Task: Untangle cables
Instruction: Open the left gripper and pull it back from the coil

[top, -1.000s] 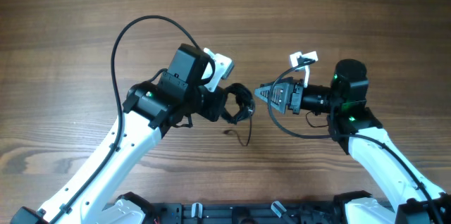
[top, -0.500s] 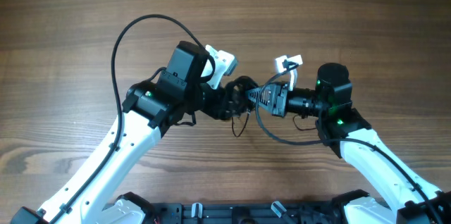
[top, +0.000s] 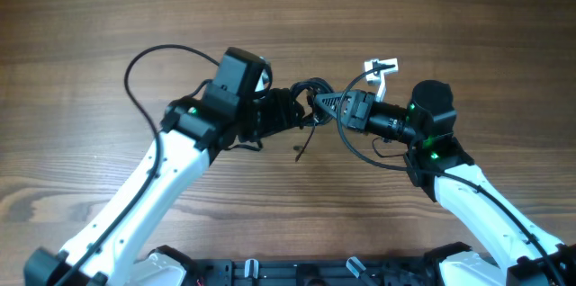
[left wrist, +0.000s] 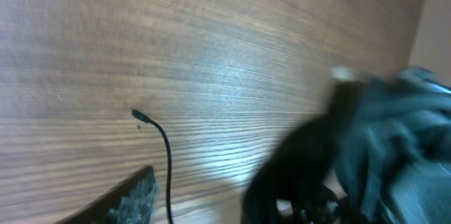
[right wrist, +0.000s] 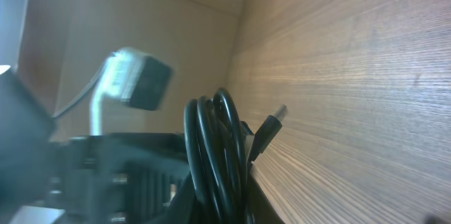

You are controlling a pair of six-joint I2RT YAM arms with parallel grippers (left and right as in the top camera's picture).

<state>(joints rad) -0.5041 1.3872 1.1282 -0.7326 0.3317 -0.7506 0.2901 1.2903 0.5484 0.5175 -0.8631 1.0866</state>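
The cables [top: 310, 90] are a small dark bunch of thin black loops held above the wooden table [top: 90, 16], between the two grippers. My right gripper [top: 318, 102] comes in from the right and is shut on the loops [right wrist: 215, 150], which stand up between its jaws [right wrist: 218, 203]; a plug end [right wrist: 271, 129] pokes out beside them. My left gripper [top: 295, 111] sits just left of the bunch with its jaws apart. One loose strand [top: 301, 147] hangs down to the table. The left wrist view shows that strand [left wrist: 168, 168] and its plug tip beside one finger [left wrist: 134, 196]; its right half is a dark blur.
A thick black arm cable [top: 144, 57] arcs out behind the left arm, and another [top: 364, 156] loops under the right wrist. A white camera mount [top: 382, 67] sticks up from the right wrist. A black rail [top: 315, 272] runs along the front edge.
My right gripper moved left to the bunch and shut on it. My left gripper let go of the bunch and opened, and the left arm swung slightly back.
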